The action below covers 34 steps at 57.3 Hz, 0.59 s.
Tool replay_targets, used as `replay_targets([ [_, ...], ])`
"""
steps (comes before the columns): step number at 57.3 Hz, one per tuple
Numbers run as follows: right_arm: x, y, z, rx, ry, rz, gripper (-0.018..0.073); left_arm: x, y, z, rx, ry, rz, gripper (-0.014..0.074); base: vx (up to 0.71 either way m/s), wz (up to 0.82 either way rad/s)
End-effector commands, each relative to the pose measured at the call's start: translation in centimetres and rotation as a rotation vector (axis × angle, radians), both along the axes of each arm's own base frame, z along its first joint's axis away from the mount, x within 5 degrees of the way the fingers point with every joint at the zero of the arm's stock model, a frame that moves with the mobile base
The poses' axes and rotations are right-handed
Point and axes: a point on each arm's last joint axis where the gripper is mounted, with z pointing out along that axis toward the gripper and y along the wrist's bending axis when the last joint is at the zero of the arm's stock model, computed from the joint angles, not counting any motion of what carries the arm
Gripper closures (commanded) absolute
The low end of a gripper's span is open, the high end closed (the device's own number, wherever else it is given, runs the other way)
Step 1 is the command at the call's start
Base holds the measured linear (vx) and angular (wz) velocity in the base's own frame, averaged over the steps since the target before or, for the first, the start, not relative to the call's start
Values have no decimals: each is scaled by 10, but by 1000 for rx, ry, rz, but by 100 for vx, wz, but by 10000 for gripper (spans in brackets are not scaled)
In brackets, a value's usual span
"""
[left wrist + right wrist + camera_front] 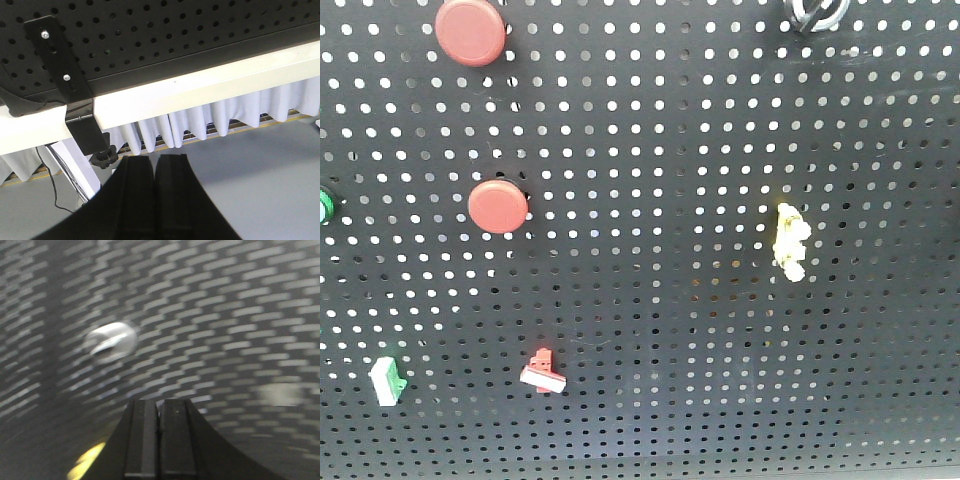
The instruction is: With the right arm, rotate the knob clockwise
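The knob (816, 12), black with a silver ring, is cut off by the top edge of the front view, on the black pegboard (660, 300). In the blurred right wrist view the knob (110, 342) shows as a pale round shape above and left of my right gripper (159, 402). That gripper is shut with nothing in it and stands apart from the knob. My left gripper (154, 159) is shut and empty, below the board's white lower frame (200, 92). Neither arm shows in the front view.
Two red round buttons (470, 32) (498, 206) sit at the board's left. A yellow lumpy peg (789, 242) is at the right, also a yellow blur (87, 460) by my right gripper. A small red clip (544, 372), a white-green piece (387, 381) and a green part (325, 204) dot the board.
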Motion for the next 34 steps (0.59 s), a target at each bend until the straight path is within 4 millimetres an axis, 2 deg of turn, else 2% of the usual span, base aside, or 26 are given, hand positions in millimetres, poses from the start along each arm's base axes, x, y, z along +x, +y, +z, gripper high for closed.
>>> replay_targets([
  [1,-8,0,11,19,-83,63,569,2,-1,5,-18,-80,-10,603,0,0],
  [34,-8,3,9,46,-55,96,568,2,-1,5,-18,-79,-9,603,0,0],
])
